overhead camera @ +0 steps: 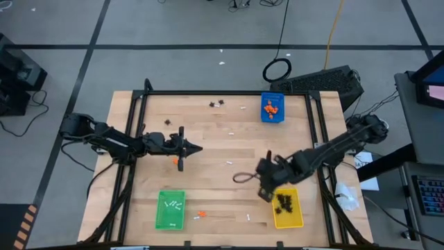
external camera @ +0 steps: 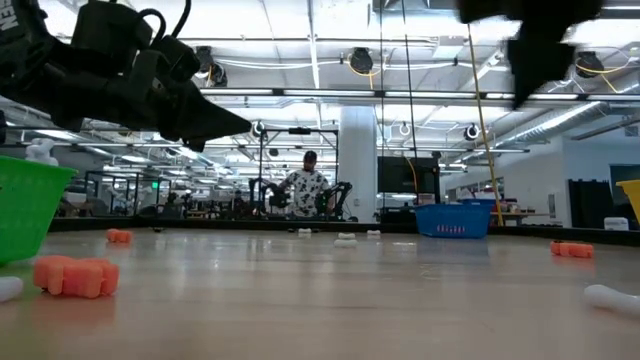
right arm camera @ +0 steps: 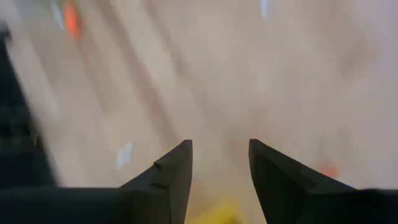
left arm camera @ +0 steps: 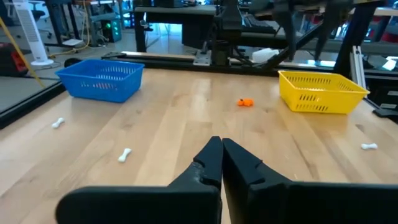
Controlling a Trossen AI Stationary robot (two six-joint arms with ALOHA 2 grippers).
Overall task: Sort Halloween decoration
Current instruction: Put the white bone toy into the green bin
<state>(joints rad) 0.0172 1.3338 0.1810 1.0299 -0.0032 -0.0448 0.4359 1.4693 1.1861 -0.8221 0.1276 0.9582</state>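
Dark fingers of the left claw (left arm camera: 221, 163) are pressed together over mid-bench; the right claw (right arm camera: 221, 163) is spread apart above the yellow tray (overhead camera: 288, 210) of black spiders (overhead camera: 284, 202). Orange lumps (overhead camera: 272, 106) fill the blue tray (overhead camera: 272, 118); white bones (overhead camera: 172, 204) sit in the green tray (overhead camera: 170, 221), with strays on the bench (overhead camera: 229, 142)

The high view looks straight down on the whole pale wooden table (overhead camera: 229, 149). The low view sits at tabletop level, facing the room. The left wrist view and low view share the blue mesh tray (left arm camera: 101, 79). The right wrist view faces down, close to the wood.
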